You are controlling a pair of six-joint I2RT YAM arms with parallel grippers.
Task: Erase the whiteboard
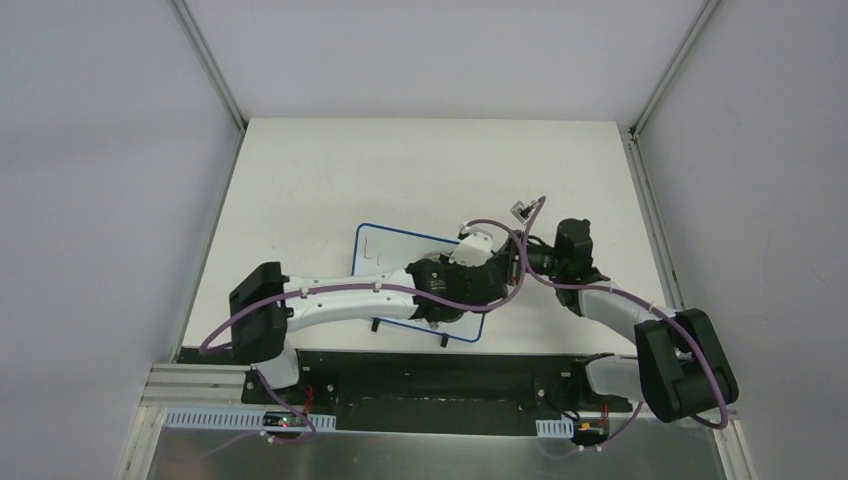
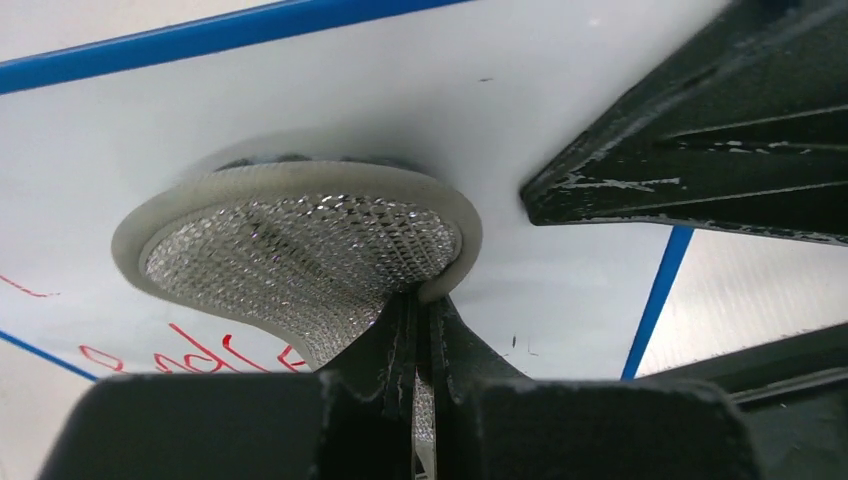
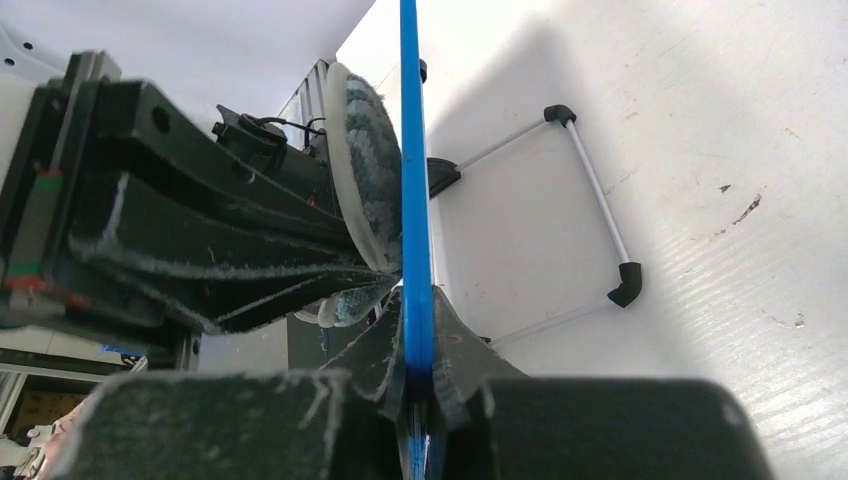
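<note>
A blue-framed whiteboard (image 1: 385, 255) stands tilted on a wire stand near the table's front middle. My left gripper (image 2: 425, 300) is shut on the silver mesh handle of a round eraser pad (image 2: 300, 235) that presses flat against the board's white face (image 2: 560, 120). Red writing (image 2: 190, 350) shows at the lower left of the board in the left wrist view. My right gripper (image 3: 417, 330) is shut on the board's blue edge (image 3: 410, 150) at its right side. The eraser pad (image 3: 365, 160) shows edge-on against the board there. In the top view both grippers meet at the board's right end (image 1: 490, 275).
The board's wire stand (image 3: 590, 190) with black corner feet rests on the white table (image 1: 420, 170). Purple cables loop over both arms (image 1: 520, 250). Grey enclosure walls with metal posts bound the table on three sides.
</note>
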